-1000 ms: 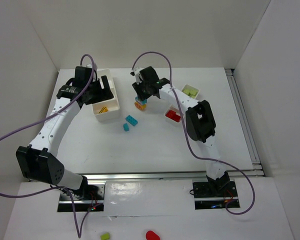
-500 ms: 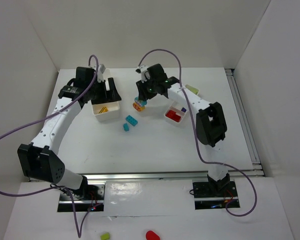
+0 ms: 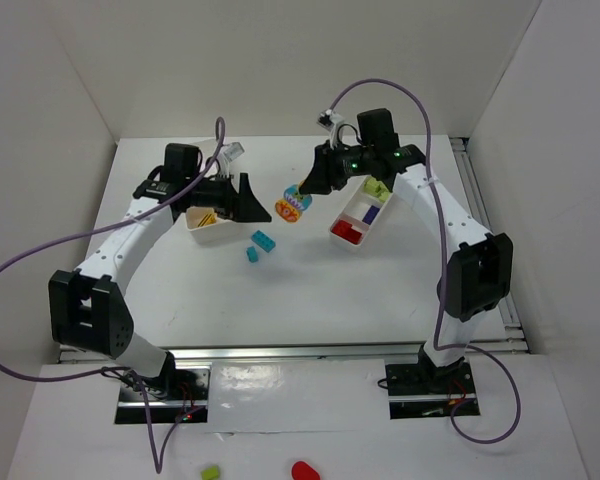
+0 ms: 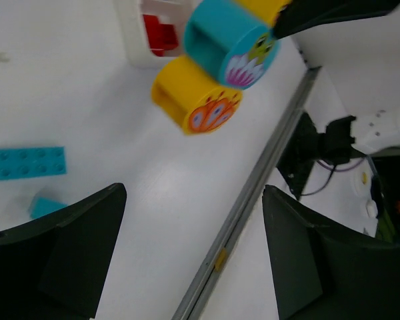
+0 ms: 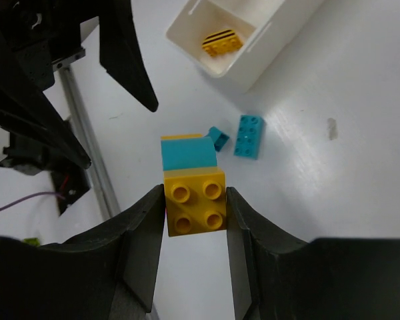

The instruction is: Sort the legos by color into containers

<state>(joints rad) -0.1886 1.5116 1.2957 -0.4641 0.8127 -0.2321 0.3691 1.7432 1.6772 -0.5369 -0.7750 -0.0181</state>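
My right gripper (image 3: 311, 186) is shut on a stacked lego piece (image 3: 292, 203) of yellow and cyan bricks, held above the table between the two containers. In the right wrist view the fingers (image 5: 144, 233) clamp its yellow studded top (image 5: 195, 207). My left gripper (image 3: 254, 200) is open and empty, pointing right at the stack (image 4: 213, 67). Two cyan legos (image 3: 263, 240) (image 3: 252, 255) lie on the table below. The small box (image 3: 223, 234) holds a yellow brick (image 3: 209, 217). The long tray (image 3: 337, 226) holds red (image 3: 347, 232), purple and lime bricks.
White walls surround the table on three sides. A metal rail (image 3: 485, 240) runs along the right edge and another along the front (image 3: 310, 350). Purple cables loop above both arms. Lime and red bits (image 3: 211, 471) lie outside the table in front.
My right gripper has lifted the stack and swung its arm to the right, uncovering the tray. My left gripper has left the small box and turned right toward the stack.
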